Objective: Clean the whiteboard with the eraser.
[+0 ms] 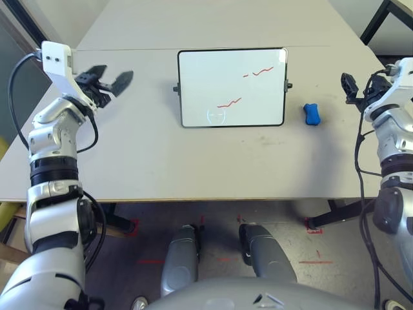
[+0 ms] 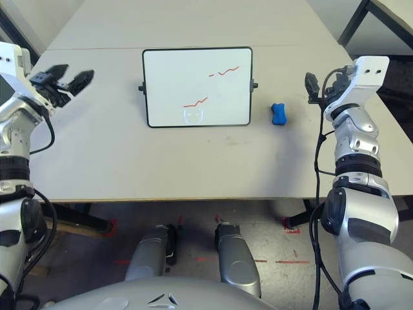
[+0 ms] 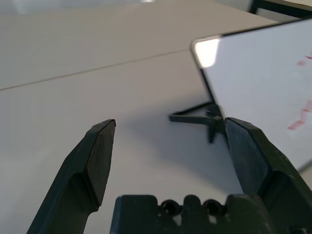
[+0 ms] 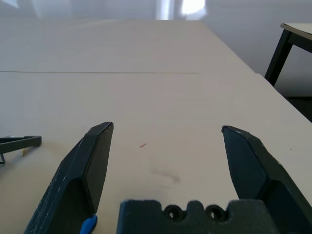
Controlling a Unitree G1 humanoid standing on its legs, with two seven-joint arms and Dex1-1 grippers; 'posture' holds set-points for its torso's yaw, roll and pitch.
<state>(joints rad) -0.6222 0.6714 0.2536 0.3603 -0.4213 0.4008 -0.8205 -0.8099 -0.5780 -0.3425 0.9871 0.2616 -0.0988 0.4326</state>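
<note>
from my seat, the whiteboard point(image 1: 232, 87) stands propped near the middle of the table point(image 1: 161, 161), with short red squiggles point(image 1: 258, 72) on it that spell nothing i can read. its right part is cut off in the left wrist view. the eraser point(image 1: 312, 114) lies just right of the board, apart from it; in the right wrist view just a blue sliver shows. left gripper point(image 1: 108, 81) hangs spread and empty, well left of the board. right gripper point(image 4: 165, 161) is spread wide too, holding nothing.
</note>
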